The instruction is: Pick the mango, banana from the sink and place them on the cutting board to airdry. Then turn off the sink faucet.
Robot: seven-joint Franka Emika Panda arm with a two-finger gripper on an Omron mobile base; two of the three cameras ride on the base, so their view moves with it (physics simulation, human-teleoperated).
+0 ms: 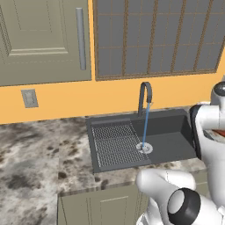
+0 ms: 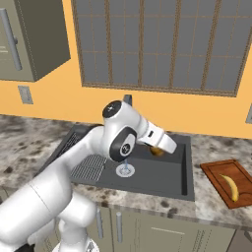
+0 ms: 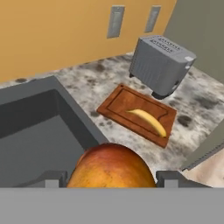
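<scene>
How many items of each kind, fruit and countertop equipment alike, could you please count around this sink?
Fruit: 2, the round orange-yellow mango between the tool's fingertips and the curved yellow banana.
Boards: 1, the reddish-brown wooden cutting board under the banana.
Appliances: 1, the grey metal toaster.
Sink fixtures: 2, the dark grey sink and its dark gooseneck faucet, running.
Total: 6

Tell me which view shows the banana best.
The hand view: the banana lies whole on the cutting board, seen large and unobstructed. The right base view shows it smaller, near the frame's right edge, on the same board.
</scene>
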